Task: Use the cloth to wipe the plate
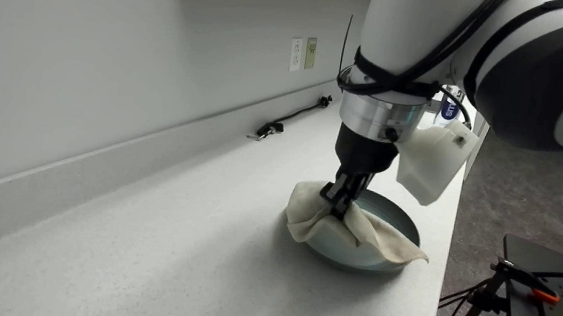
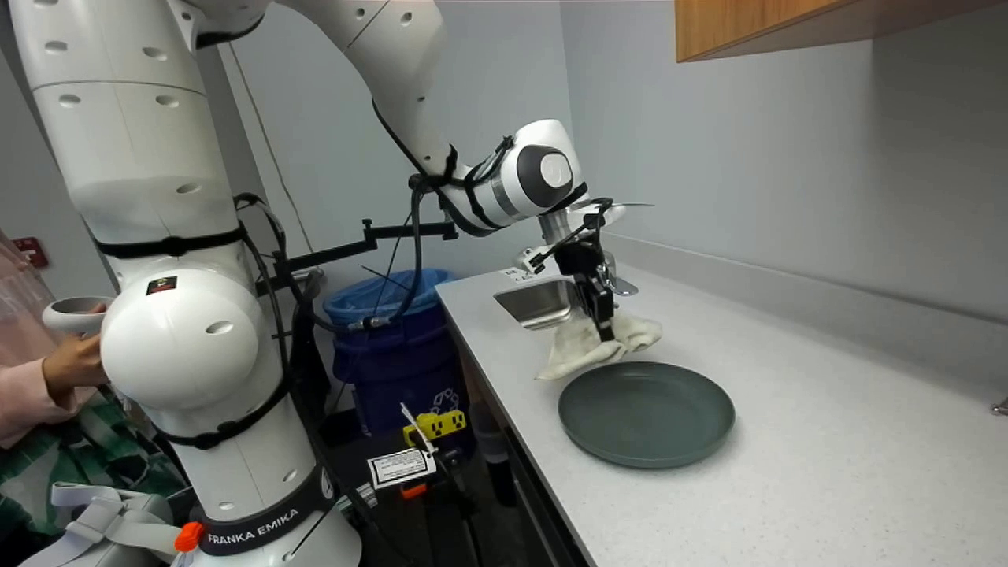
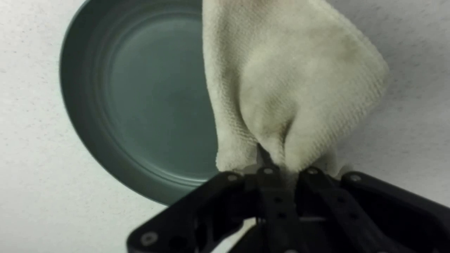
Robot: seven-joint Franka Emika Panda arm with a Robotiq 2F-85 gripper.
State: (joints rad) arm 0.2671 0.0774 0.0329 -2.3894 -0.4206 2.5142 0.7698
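Wrist view: the end effector [image 3: 290,172] comes in from the bottom edge, clamped on a bunched fold of the cream cloth [image 3: 299,70]. The cloth covers one side of the green plate [image 3: 158,88] from sight and spreads past its rim above the pale desk [image 3: 31,200].

In an exterior view the cloth [image 1: 377,234] screens the near rim of the plate [image 1: 395,215] — one corner juts out to the right, beyond the edge. Farther along stand a white outlet [image 1: 296,54] and a bottle with a blue label [image 1: 449,109], partly hidden.

In an exterior view the plate [image 2: 646,417] sits flat on the desk, with the cloth [image 2: 579,346] at its far rim — whether the two touch, I cannot tell. Behind them is a metal sink [image 2: 539,303]; a blue bin [image 2: 398,362] stands beside the desk.
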